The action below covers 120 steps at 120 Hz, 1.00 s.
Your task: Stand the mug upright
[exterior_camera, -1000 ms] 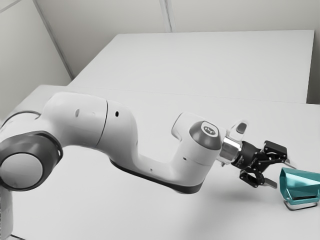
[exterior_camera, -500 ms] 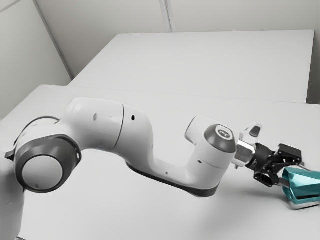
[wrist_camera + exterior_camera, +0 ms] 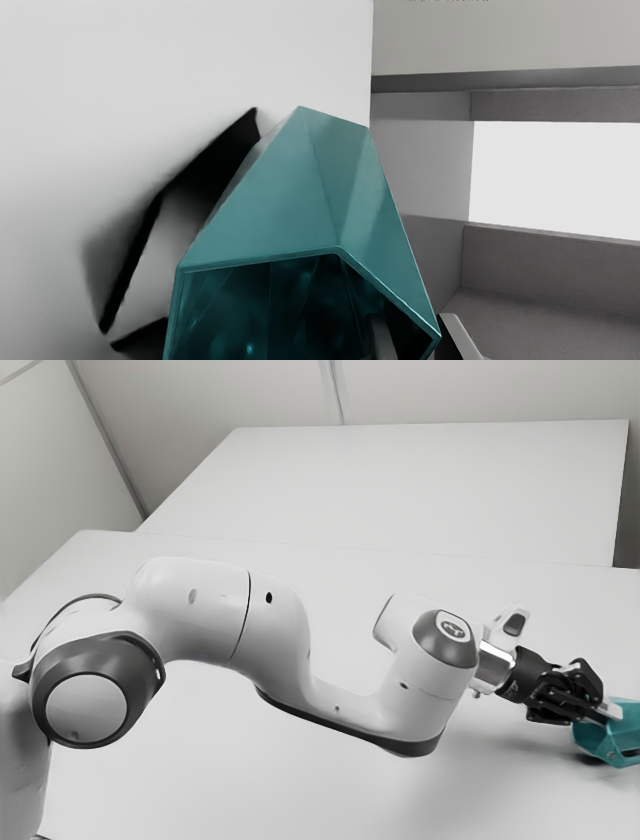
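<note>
The teal faceted mug [image 3: 622, 740] lies on its side at the exterior view's right edge, its far part cut off. My gripper [image 3: 609, 712] meets its rim there, with the fingers drawn close together. In the wrist view the open mouth of the mug [image 3: 280, 190] faces my hand. The gripper [image 3: 416, 327] is shut on the mug's side wall, one finger inside the mouth and the other outside. The inner finger is partly hidden by the dark interior.
The white table [image 3: 250, 770] extends around the arm, with another white surface [image 3: 400, 490] behind it. In the wrist view a dark shadow lies beside the mug, and grey wall recesses [image 3: 525, 265] stand beyond the table's edge.
My hand has moved toward the exterior view's right and reached the mug. The fingers, spread before, have closed on its wall, and the mug has turned a little.
</note>
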Motion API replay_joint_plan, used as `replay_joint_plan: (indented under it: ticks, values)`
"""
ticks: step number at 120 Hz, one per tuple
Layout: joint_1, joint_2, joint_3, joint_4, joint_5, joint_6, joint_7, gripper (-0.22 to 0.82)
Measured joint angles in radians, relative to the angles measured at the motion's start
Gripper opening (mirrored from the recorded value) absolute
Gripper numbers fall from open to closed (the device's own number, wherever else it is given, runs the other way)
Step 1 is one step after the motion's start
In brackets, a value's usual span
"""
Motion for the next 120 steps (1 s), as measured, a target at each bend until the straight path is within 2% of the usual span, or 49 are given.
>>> replay_joint_plan:
  ticks: [30, 90, 103, 120]
  values:
    - [-0.001, -0.008, 0.0, 0.0, 0.001, 0.014, 0.026, -0.15]
    - [0.027, -0.113, 0.001, -0.029, 0.06, 0.085, 0.057, -0.18]
    - [0.104, -0.17, 0.007, -0.062, 0.201, 0.066, 0.054, -0.18]
    - [0.189, -0.256, 0.022, -0.068, 0.595, -0.055, -0.037, -0.18]
